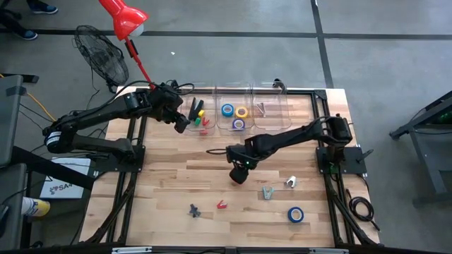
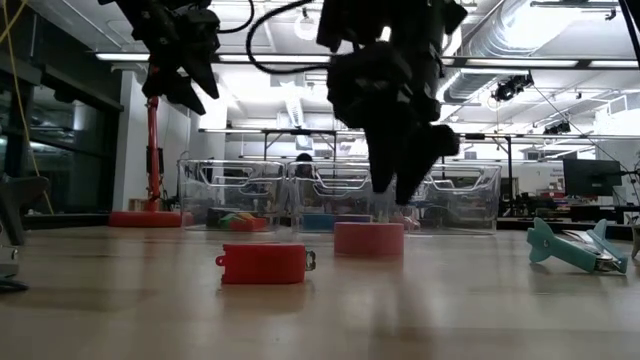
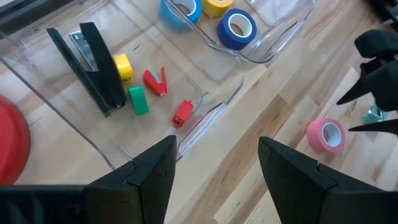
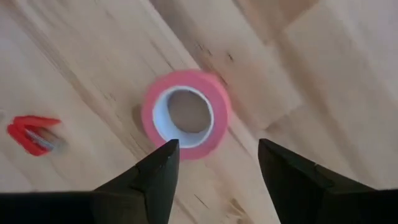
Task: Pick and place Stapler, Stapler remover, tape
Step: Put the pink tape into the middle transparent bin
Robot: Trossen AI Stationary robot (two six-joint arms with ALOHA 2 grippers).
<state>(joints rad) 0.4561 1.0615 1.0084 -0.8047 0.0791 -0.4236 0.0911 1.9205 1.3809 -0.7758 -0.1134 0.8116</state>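
Pink tape roll (image 4: pixel 186 114) flat near worktop centre, directly under right gripper (image 4: pixel 217 171), fingers apart, not yet around it. Left gripper (image 3: pixel 216 168) also spread, empty, farther off by rear-left bin (image 3: pixel 205 102).

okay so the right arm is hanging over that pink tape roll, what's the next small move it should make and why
Probably lower the right pincer straight down around the pink tape roll, then close. Its fingers stand open just above the roll, which lies flat on the bare table with a small red object beside it. The left pincer waits over the left bin.
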